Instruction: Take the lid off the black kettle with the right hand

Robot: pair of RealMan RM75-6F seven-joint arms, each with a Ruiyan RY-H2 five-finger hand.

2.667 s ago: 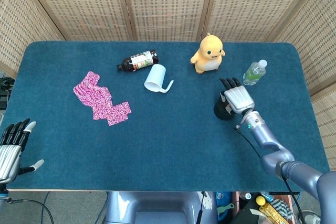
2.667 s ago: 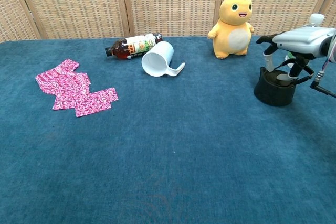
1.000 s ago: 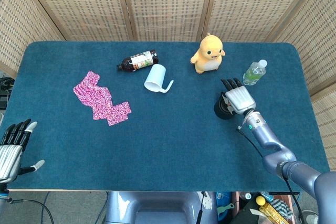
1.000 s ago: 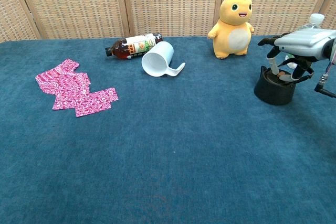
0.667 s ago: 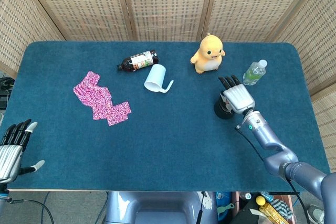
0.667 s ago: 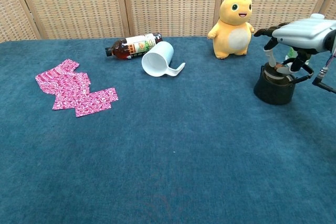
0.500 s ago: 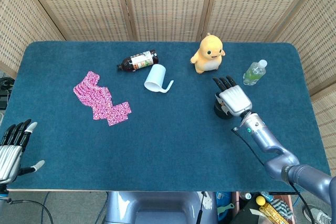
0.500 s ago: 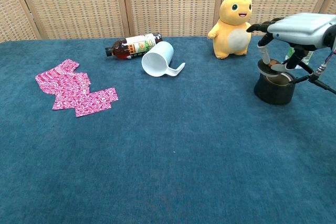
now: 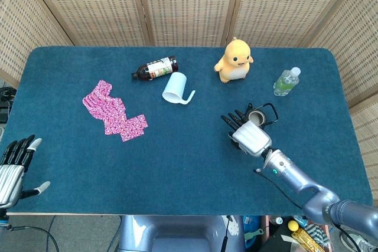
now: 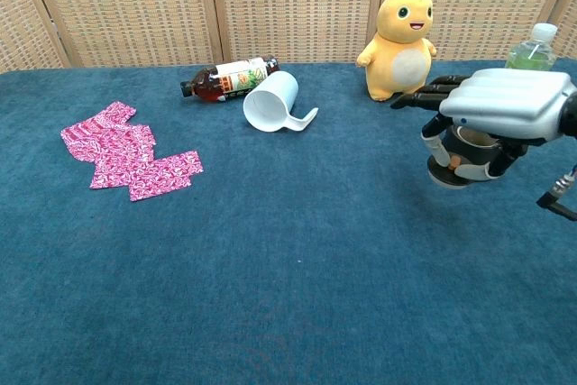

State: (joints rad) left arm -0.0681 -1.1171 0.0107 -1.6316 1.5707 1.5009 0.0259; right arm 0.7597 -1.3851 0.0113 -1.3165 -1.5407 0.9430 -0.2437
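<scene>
The left hand [image 9: 12, 166], cut off by the frame edge, holds nothing, fingers apart. The right hand [image 10: 491, 119] grips the round lid [image 10: 460, 171] underneath its palm. The black kettle [image 9: 257, 115] stands open behind, mostly hidden in the chest view.

Matt blue cloth table [image 9: 177, 157]; plush yellow toy [image 10: 399, 41].

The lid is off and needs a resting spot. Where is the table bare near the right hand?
The carpet in front of the right hand, toward the near edge, is bare. So is the stretch between it and the pink cloth. Behind it, the kettle, plush toy and water bottle crowd in.
</scene>
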